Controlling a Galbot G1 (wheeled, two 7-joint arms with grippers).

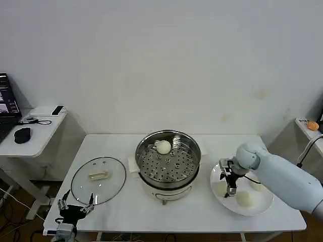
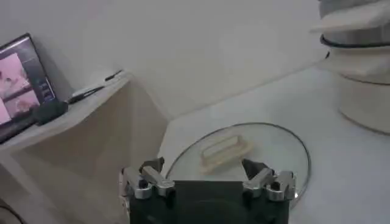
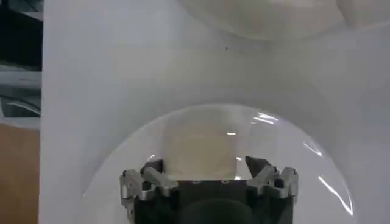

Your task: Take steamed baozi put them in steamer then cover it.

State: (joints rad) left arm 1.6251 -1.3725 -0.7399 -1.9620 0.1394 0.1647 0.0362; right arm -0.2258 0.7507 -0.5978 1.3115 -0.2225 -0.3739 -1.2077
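My right hand (image 1: 231,187) is down over the white plate (image 1: 262,204) at the counter's three o'clock side, fingers spread and pointing down, a baozi between them. In the right wrist view the same right hand (image 3: 207,167) shows its two fingertips (image 3: 153,167) parted on either side of a cream baozi (image 3: 201,149) lying on the plate (image 3: 304,182); I cannot tell whether the pads touch it.

On that plate I count three baozi in the head view: one just under the hand (image 1: 220,187), one at the plate's five o'clock edge (image 1: 246,199), and one at its far side by the arm (image 1: 256,184).

The steamer (image 1: 168,160) stands at the counter's centre, uncovered, with its perforated tray showing. One baozi (image 1: 163,147) lies in it at about eleven o'clock on the tray. That makes four buns in all.

The single glass lid (image 1: 98,180) lies flat on the counter (image 1: 197,214) at the steamer's nine o'clock, its pale handle up.

My left hand (image 1: 75,205) waits at the counter's near left corner, just by the lid's six o'clock rim, fingers apart and empty. From the left wrist view, the left hand (image 2: 207,179) faces the lid (image 2: 268,149), with the steamer's cream base (image 2: 365,91) beyond.
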